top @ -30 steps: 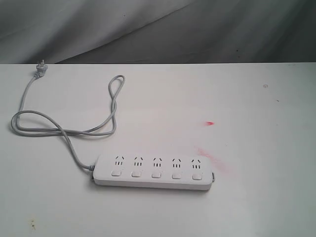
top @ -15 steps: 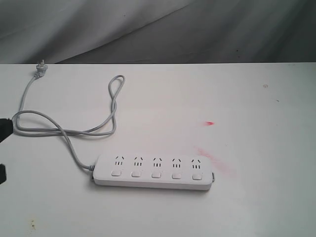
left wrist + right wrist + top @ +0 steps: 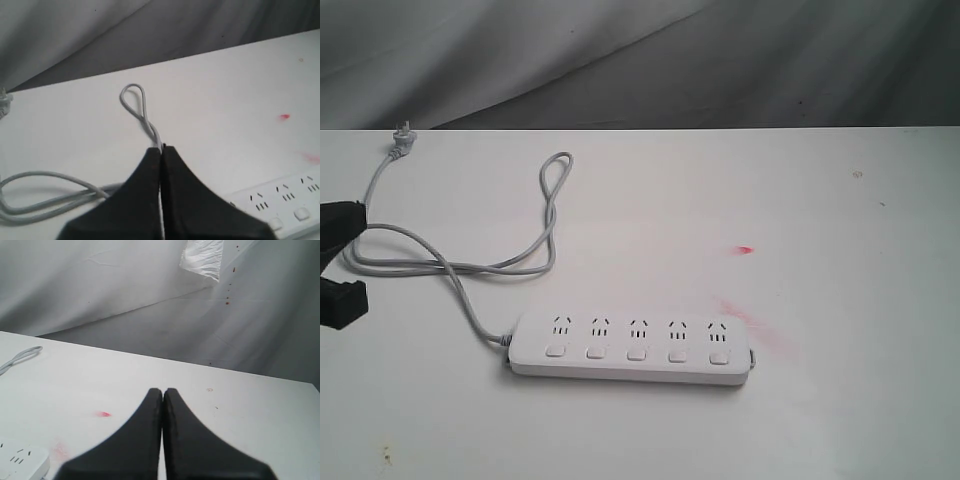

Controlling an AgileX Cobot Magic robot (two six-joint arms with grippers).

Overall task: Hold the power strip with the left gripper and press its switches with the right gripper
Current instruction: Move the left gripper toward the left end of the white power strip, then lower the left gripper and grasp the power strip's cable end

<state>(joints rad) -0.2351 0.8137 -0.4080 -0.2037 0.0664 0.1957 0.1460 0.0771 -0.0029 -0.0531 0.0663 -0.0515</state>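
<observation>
The white power strip (image 3: pixel 632 347) lies flat near the front of the white table (image 3: pixel 840 220), its row of square switches (image 3: pixel 636 352) facing up. Its grey cord (image 3: pixel 450 265) snakes back and left to the plug (image 3: pixel 402 140). Black parts of my left arm (image 3: pixel 342 222) show at the exterior view's left edge, well left of the strip. My left gripper (image 3: pixel 161 148) is shut and empty above the cord (image 3: pixel 135 100), with the strip (image 3: pixel 280 210) off to one side. My right gripper (image 3: pixel 163 390) is shut and empty, out of the exterior view, with the strip's end (image 3: pixel 20 460) away from it.
A small red mark (image 3: pixel 746 250) and a red smear (image 3: pixel 760 325) stain the table near the strip's right end. Grey cloth (image 3: pixel 640 60) hangs behind the table's far edge.
Black parts of my left arm have come in from the exterior view's left edge and moved further in. The power strip and cord have not moved.
</observation>
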